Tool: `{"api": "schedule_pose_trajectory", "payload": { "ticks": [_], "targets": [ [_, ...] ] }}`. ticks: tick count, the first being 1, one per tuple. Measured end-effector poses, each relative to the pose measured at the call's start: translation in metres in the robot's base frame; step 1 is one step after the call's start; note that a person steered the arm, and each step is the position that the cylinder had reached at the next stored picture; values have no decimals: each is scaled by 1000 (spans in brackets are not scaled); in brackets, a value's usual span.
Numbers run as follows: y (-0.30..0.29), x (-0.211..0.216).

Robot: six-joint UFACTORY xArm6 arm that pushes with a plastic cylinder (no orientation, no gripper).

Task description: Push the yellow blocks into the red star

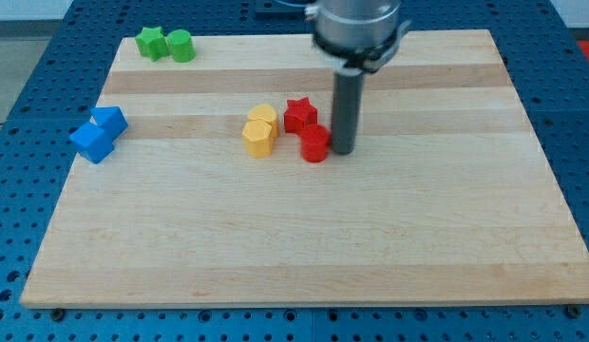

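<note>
Two yellow blocks sit together near the board's middle: an upper rounded one [263, 116] and a lower hexagon-like one [258, 137], touching each other. The red star [299, 114] lies just to their right, with a small gap. A red round block [315, 144] sits below and right of the star. My tip [343, 151] stands at the right side of the red round block, touching or nearly touching it, on the far side from the yellow blocks.
A green star [151, 42] and a green round block [180, 45] lie at the view's top left. Two blue blocks [110, 121] [92, 142] lie at the left edge of the wooden board [294, 237].
</note>
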State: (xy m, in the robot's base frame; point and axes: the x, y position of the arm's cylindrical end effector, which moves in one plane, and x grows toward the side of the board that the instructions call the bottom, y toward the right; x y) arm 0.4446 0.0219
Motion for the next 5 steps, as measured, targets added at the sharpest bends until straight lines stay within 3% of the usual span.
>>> {"api": "schedule_pose_trajectory", "payload": {
  "ticks": [2,3,5],
  "targets": [
    [-110,59],
    [-121,52],
    [-111,-12]
  ]
}}
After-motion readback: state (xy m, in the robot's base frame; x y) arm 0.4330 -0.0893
